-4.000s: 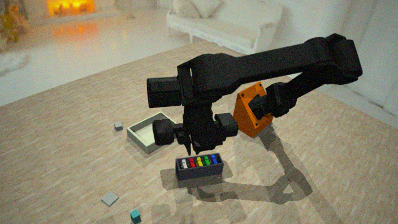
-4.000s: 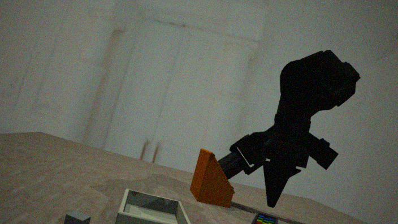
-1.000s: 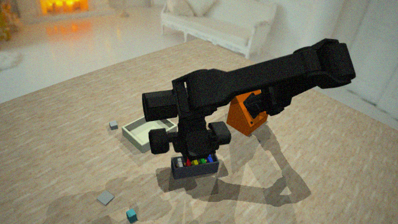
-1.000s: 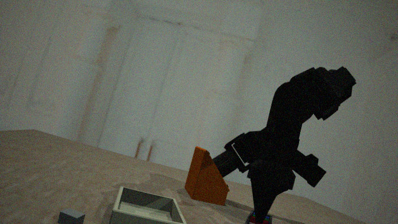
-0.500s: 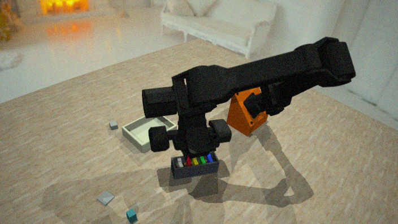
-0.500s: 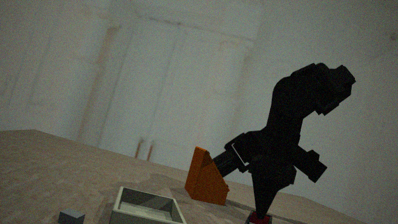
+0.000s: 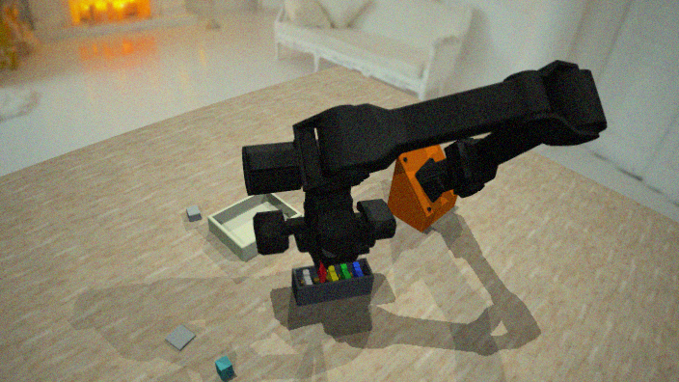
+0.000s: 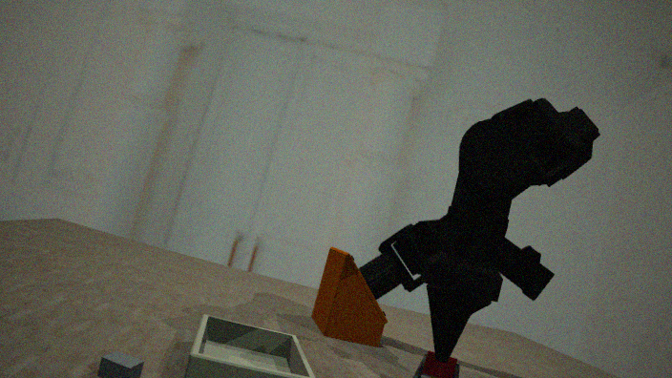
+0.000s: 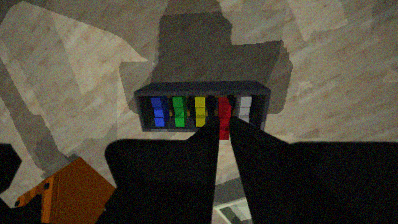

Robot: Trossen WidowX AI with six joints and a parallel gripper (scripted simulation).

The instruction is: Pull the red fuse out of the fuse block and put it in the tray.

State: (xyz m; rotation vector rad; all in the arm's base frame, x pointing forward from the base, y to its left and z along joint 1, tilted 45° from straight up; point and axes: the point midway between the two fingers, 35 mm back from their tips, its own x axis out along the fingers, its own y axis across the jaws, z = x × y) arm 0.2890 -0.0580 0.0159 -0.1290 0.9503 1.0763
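Gripping red fuse [image 9: 224, 119], pale wood-grain table [image 7: 530, 289], blurred white room

Top view looks down on me from high and in front, well back. Exterior view sits low at table [image 8: 72, 286] level, tilted, facing the wall. Wrist view rides close behind my tool [image 9: 224, 131], looking straight down. All three share the fuse block [image 7: 333, 289] and orange wedge [image 7: 415, 193].

Between the fuse block [image 7: 333, 288] and the tray [image 7: 239, 231] the wooden table [image 7: 530, 299] shows only shadow, so that way looks passable, though the yellow fuse [image 9: 200, 110] and white fuse [image 9: 244, 108] crowd close, apparently untouched, beside the gripper [image 9: 224, 131] clamped on the red fuse [image 9: 224, 116].
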